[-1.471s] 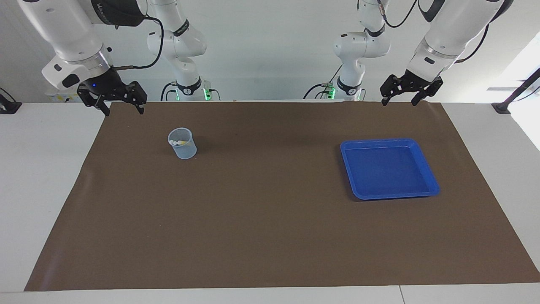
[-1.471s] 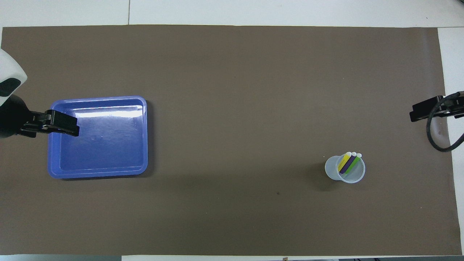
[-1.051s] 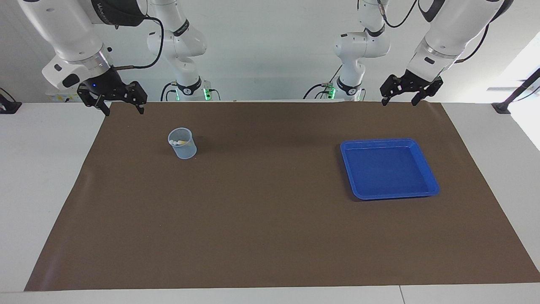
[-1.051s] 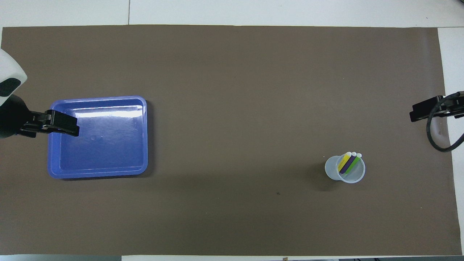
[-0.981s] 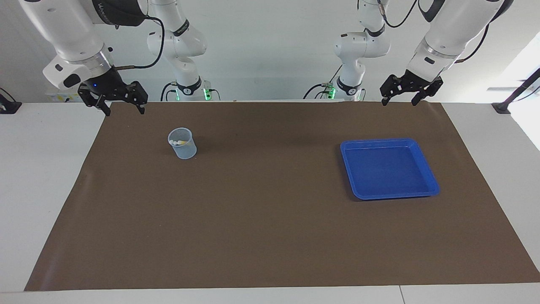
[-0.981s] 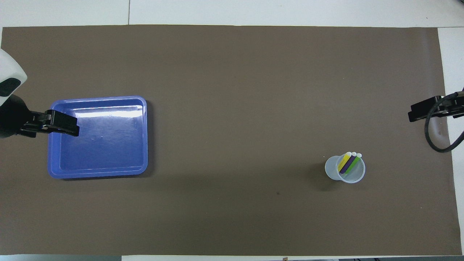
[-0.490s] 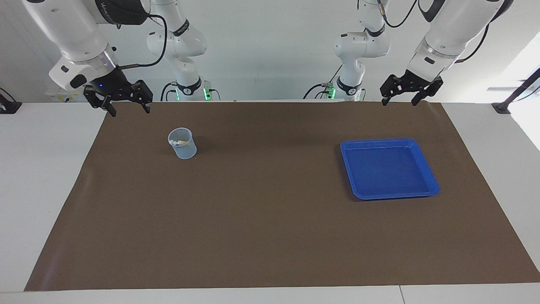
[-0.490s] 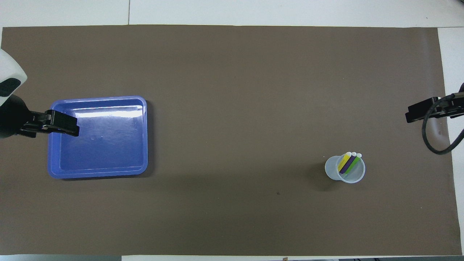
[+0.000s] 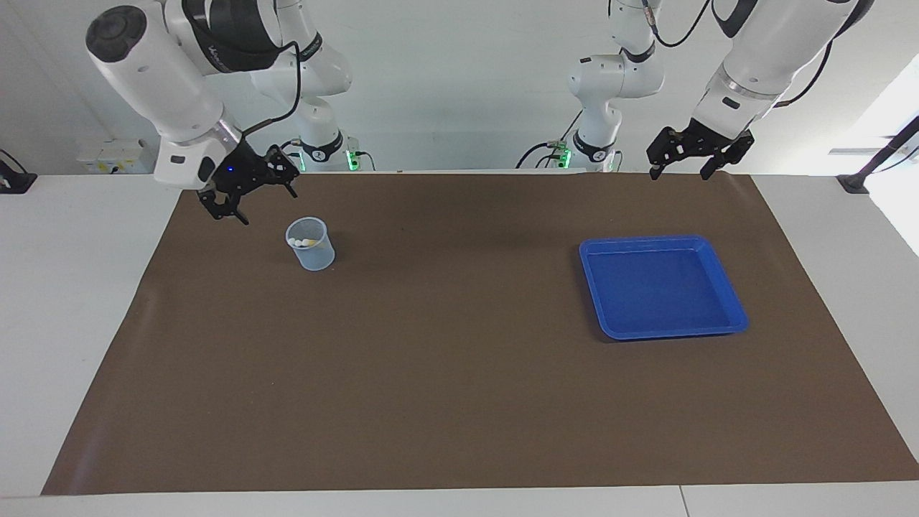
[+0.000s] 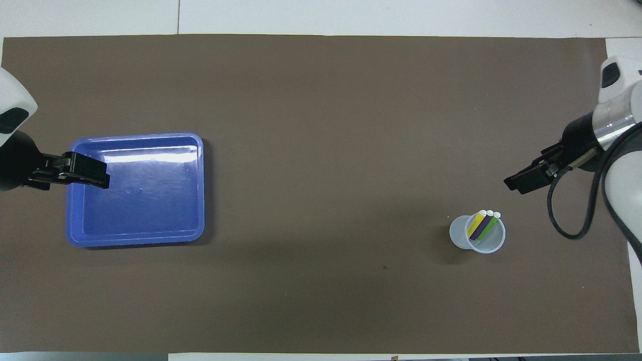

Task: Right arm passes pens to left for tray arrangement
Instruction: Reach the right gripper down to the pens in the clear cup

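Brown mat (image 9: 459,373) covers most of the white tabletop (image 9: 72,301), and on it there's a clear plastic cup (image 9: 311,245) toward the right arm's end with the three pens (image 10: 483,224) standing in it: yellow, purple, green, pale ends up and leaning on the rim. Blue tray (image 9: 661,286) sits toward the left arm's end with nothing in it.

Right pincer (image 9: 250,192) is up in the air over the mat just beside the cup, fingers spread apart, holding nothing. Left pincer (image 9: 698,154) waits over the blue tray, also spread open and not gripping anything.

Labels: there's some lettering on the right arm's dark joint band, but it's too small to read.
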